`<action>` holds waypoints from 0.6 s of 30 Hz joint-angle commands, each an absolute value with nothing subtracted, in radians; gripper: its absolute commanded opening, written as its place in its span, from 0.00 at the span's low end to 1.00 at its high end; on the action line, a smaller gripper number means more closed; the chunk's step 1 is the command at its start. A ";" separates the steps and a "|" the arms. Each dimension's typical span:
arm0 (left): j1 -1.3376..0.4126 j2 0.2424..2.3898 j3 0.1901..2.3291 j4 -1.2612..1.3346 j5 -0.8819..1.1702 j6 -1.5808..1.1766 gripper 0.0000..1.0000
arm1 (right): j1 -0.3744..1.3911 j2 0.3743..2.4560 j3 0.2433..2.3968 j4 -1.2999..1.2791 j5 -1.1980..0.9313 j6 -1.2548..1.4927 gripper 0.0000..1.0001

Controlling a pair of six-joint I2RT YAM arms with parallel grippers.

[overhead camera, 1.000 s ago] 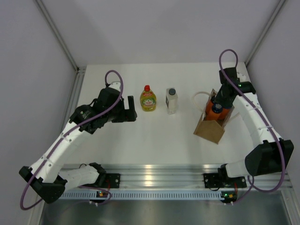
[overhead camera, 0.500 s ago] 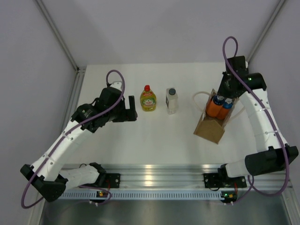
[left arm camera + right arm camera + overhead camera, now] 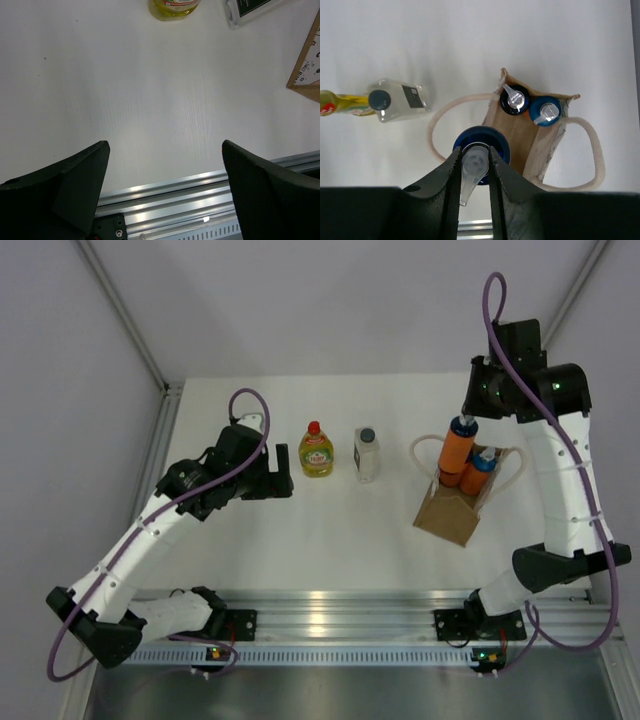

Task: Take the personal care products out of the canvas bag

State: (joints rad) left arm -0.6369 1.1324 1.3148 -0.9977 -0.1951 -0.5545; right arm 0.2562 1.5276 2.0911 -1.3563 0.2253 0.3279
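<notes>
My right gripper (image 3: 474, 162) is shut on the clear pump top of an orange bottle (image 3: 456, 448) with a blue collar (image 3: 497, 142), held up above the canvas bag (image 3: 447, 514). Two more blue-topped orange bottles (image 3: 514, 99) (image 3: 544, 111) stand inside the bag (image 3: 522, 137). A yellow-green bottle (image 3: 316, 453) with a red cap and a whitish bottle (image 3: 366, 456) with a dark cap stand on the table left of the bag. My left gripper (image 3: 165, 165) hangs open over bare table, left of the yellow-green bottle (image 3: 172, 7).
The bag's white loop handles (image 3: 423, 450) (image 3: 592, 150) lie out to both sides. A metal rail (image 3: 330, 615) runs along the near table edge. Walls close in at the left and right of the table (image 3: 330, 530).
My right gripper has risen with one orange bottle, lifting it up out of the bag and slightly left. The left arm has stayed put.
</notes>
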 commanded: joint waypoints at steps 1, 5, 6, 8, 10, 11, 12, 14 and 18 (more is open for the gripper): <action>-0.640 1.132 1.347 -0.985 -0.204 -0.548 0.98 | 0.301 1.549 2.251 -1.477 0.219 0.307 0.00; -0.640 1.127 1.342 -0.985 -0.204 -0.548 0.98 | 0.342 1.566 2.316 -1.502 0.195 0.318 0.00; -0.641 1.126 1.341 -0.985 -0.204 -0.549 0.98 | 0.350 1.568 2.322 -1.502 0.192 0.330 0.00; -0.640 1.124 1.339 -0.985 -0.206 -0.549 0.98 | 0.377 1.568 2.339 -1.502 0.176 0.339 0.00; -0.641 1.124 1.336 -0.985 -0.204 -0.548 0.98 | 0.409 1.572 2.358 -1.502 0.169 0.351 0.00; -0.640 1.124 1.336 -0.985 -0.204 -0.549 0.98 | 0.420 1.574 2.362 -1.502 0.169 0.356 0.00; -0.640 1.124 1.335 -0.985 -0.203 -0.548 0.98 | 0.429 1.575 2.367 -1.500 0.169 0.367 0.00; -0.640 1.124 1.332 -0.985 -0.201 -0.549 0.98 | 0.457 1.578 2.390 -1.500 0.175 0.376 0.00; -0.640 1.121 1.325 -0.983 -0.196 -0.554 0.98 | 0.501 1.578 2.399 -1.477 0.155 0.393 0.00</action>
State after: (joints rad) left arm -0.6369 1.1328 1.3148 -0.9977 -0.1947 -0.5545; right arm 0.4686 1.5955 2.3375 -1.3907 0.1696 0.3637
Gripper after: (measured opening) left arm 0.984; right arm 0.228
